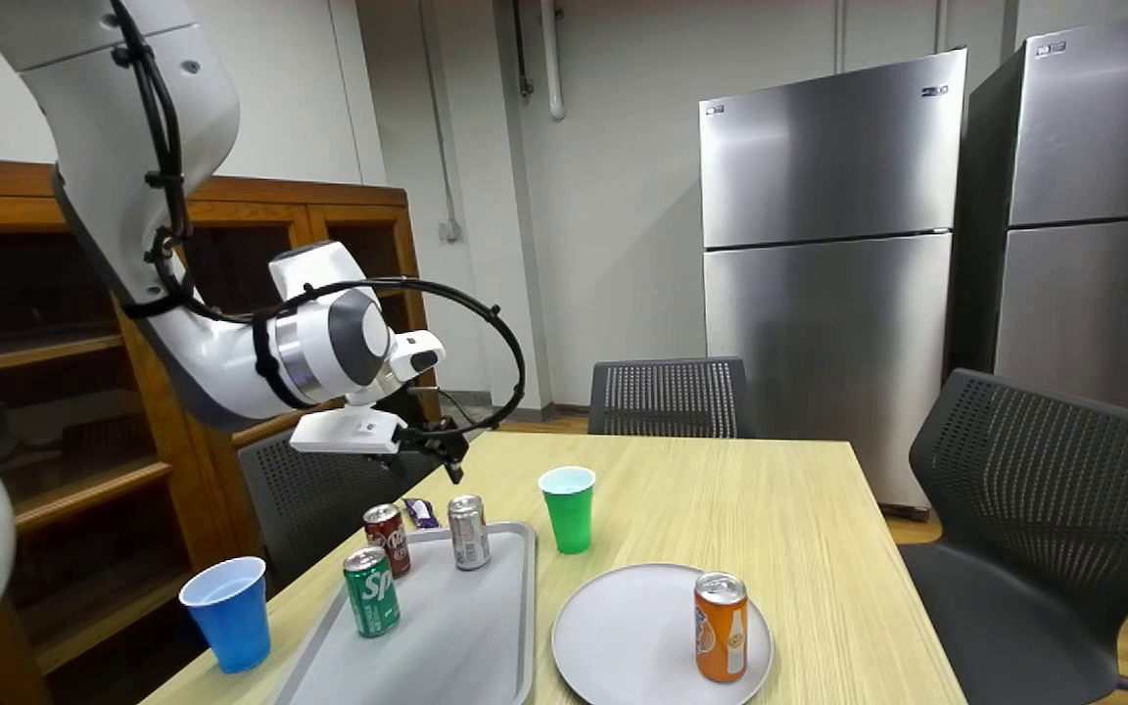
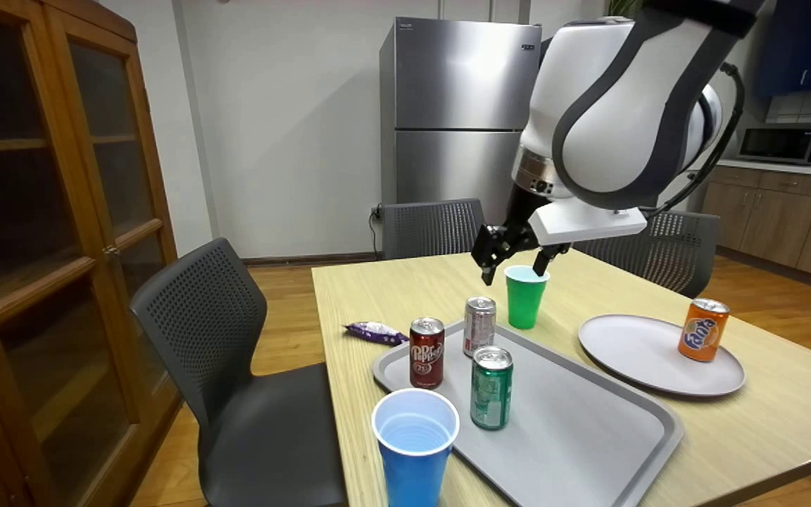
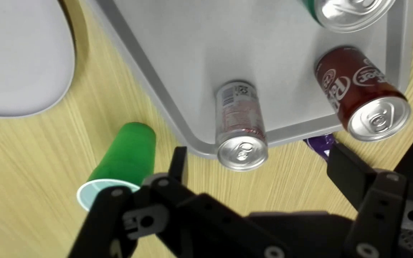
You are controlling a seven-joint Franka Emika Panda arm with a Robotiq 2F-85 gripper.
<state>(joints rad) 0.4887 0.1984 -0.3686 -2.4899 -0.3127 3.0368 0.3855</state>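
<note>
The pincer (image 3: 262, 171), its jaws spread wide apart, hangs over the counter (image 1: 701, 509) near the silver can (image 3: 240, 114) (which stands upright in a corner of the grey tray (image 2: 574, 436)); a green cup (image 1: 570, 519) stands just beside the tray.

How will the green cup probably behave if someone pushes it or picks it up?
The green cup would probably tip if pushed high up, because it stands on a base narrower than its mouth. Its wall looks thin and plastic, so a hard squeeze might bend it. Once lying, its round, tapered body might roll in a curve.
</note>
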